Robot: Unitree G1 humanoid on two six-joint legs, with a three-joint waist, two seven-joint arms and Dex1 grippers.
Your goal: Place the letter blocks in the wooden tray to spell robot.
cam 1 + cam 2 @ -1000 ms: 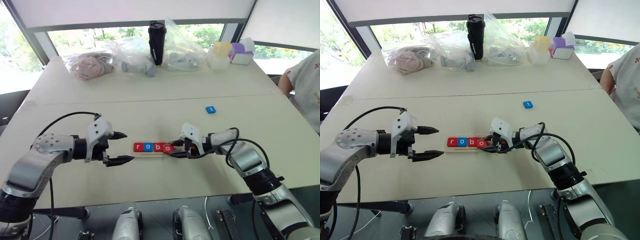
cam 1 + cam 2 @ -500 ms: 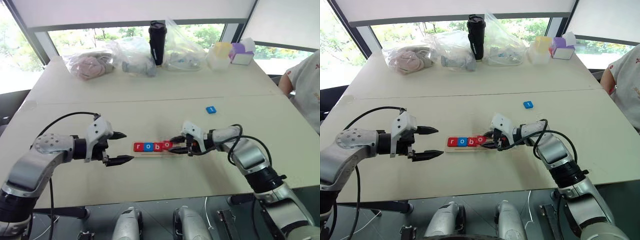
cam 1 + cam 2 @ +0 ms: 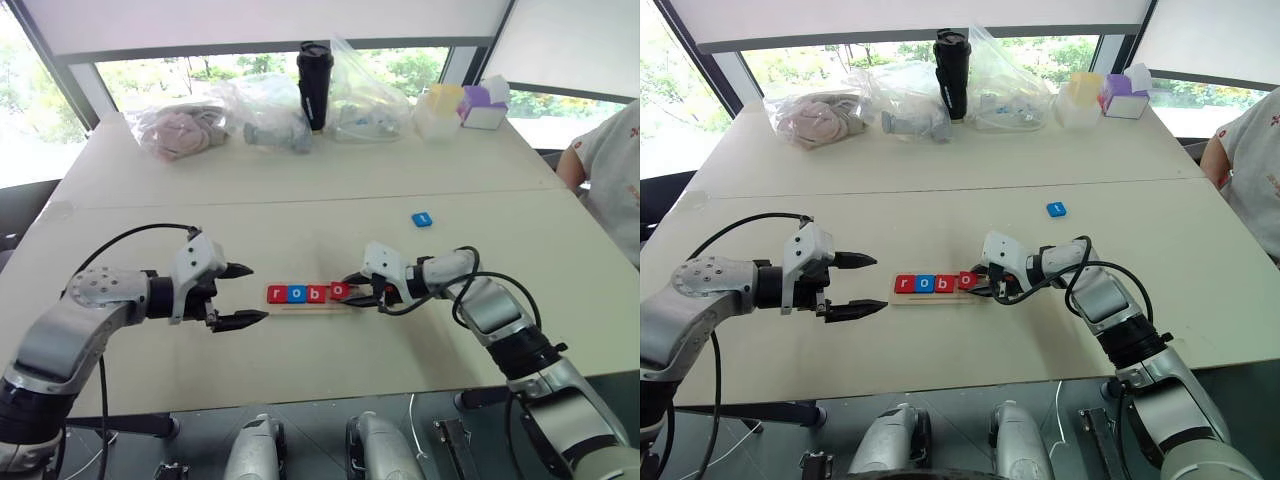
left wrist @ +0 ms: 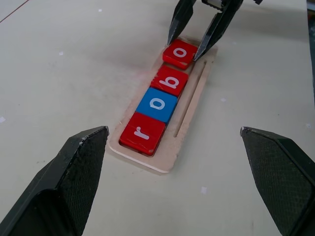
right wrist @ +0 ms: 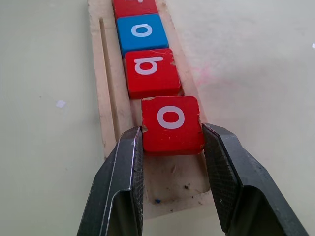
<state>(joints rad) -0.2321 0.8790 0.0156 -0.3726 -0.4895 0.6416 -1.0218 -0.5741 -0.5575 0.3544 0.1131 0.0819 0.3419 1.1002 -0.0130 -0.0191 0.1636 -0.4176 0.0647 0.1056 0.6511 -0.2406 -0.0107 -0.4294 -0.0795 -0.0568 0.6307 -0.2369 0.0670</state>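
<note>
While the counter (image 3: 300, 380) stretches pale and wide under both arms, the left gripper (image 3: 241, 295) hovers at the left with its jaws spread wide and holding nothing, pointing toward the near end of the wooden tray (image 4: 189, 110). Just right of it, the tray lies flat on the counter with three letter blocks seated in a row: a red r (image 4: 143, 133), a blue o (image 4: 157, 104) and a red b (image 4: 170, 80), each touching the next. At the tray's right end, the right gripper (image 5: 172, 132) has its jaws clenched on a fourth block, the red o (image 5: 172, 124), gripped by two opposite edges; it sits slightly askew and a little apart from the b, and whether it lies flat in the tray or is tilted cannot be told. Farther right and toward the back of the counter, well apart from the tray, lies the blue t block (image 3: 422, 219), not yet placed. Likely risks: releasing the crooked o could leave it riding on the thin rim, and pushing it straight could shove the whole row or slide the light tray. A person's sleeve (image 3: 610, 170) shows at the far right edge.
</note>
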